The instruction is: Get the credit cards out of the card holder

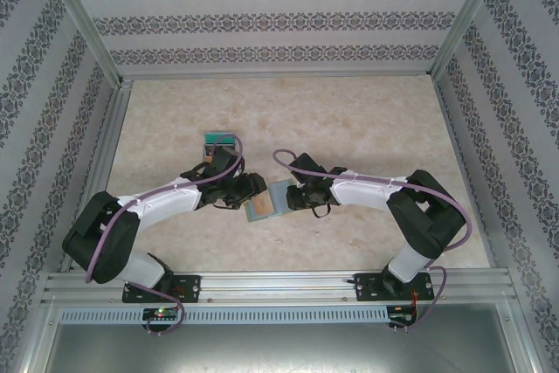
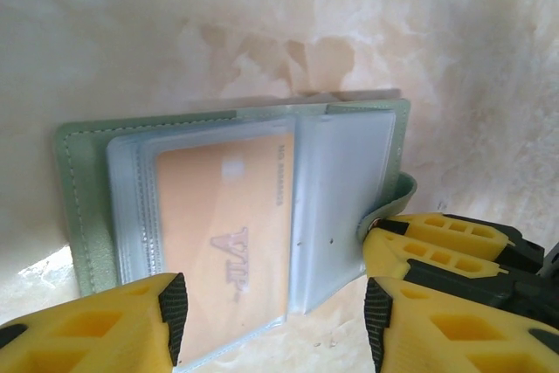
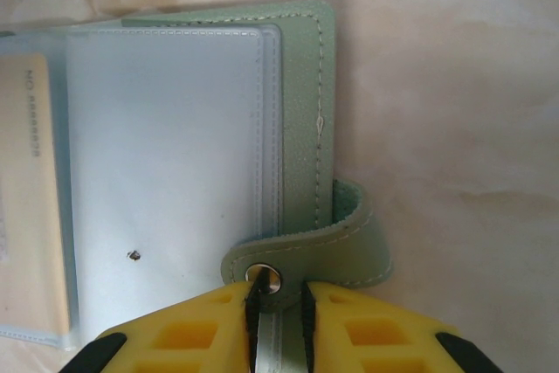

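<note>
The grey-green card holder [image 1: 278,193] lies open on the table between my two grippers. A tan credit card [image 2: 229,233] marked VIP sits in its clear left sleeve, and the right sleeve [image 3: 166,172] looks bare. My left gripper [image 2: 275,321] is open, its pads on either side of the holder's near edge over the tan card. My right gripper [image 3: 278,312] is shut on the holder's right cover edge at the snap tab [image 3: 301,255]. A teal and dark credit card stack [image 1: 218,141] lies on the table behind the left arm.
The beige marbled table [image 1: 367,120] stretches behind and to the right of the arms. Patterned walls and an aluminium frame [image 1: 105,155] close it in on three sides. Both forearms lie low, meeting at the holder near the table's middle front.
</note>
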Robot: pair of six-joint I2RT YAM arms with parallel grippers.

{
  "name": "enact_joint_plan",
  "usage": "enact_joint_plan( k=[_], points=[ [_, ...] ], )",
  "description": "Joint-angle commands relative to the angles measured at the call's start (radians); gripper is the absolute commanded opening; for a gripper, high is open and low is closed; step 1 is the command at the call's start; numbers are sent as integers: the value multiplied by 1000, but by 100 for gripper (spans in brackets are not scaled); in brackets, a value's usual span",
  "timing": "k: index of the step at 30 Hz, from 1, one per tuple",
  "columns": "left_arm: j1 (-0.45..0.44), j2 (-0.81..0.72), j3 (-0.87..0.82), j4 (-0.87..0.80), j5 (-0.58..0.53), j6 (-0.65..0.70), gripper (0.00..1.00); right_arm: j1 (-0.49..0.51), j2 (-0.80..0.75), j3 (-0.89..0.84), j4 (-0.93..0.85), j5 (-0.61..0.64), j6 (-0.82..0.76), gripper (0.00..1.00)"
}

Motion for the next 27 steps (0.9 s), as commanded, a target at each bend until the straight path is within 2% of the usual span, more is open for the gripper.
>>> enact_joint_plan(
  k=[1,15,27],
  points=[
    [-21,32,30,-23,5,29,58,12,46,-2,3,0,10,25],
    [-23,75,59,-134,-36,29,55,12,43,-6,5,5,12,25],
    [-23,116,59,-46,27,43,55,12,45,-6,3,5,12,25]
  ],
)
